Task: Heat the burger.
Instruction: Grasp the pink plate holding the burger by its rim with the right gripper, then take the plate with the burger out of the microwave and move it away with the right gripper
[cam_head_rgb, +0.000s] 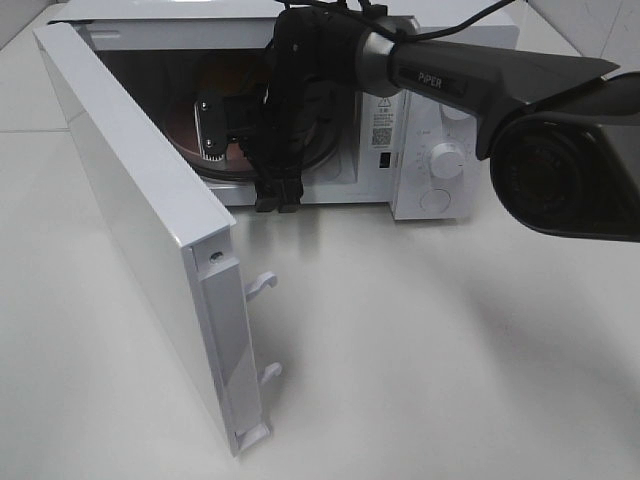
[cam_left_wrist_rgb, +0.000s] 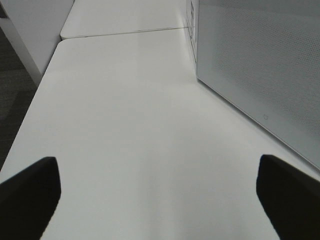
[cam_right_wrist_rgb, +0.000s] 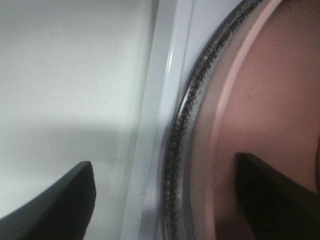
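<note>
The white microwave stands open, its door swung out to the left. The pink plate lies on the glass turntable inside. My right gripper reaches into the opening, open, at the plate's front rim. In the right wrist view one finger hangs over the pink plate and the other is outside the door sill. The burger is mostly hidden by the arm; a brown-orange patch may be it. My left gripper is open and empty over bare table beside the door.
The glass turntable rim and the white door sill lie under the right gripper. The door's latch hooks stick out to the right. The control dials are on the microwave's right side. The door's outer face stands close to the left gripper.
</note>
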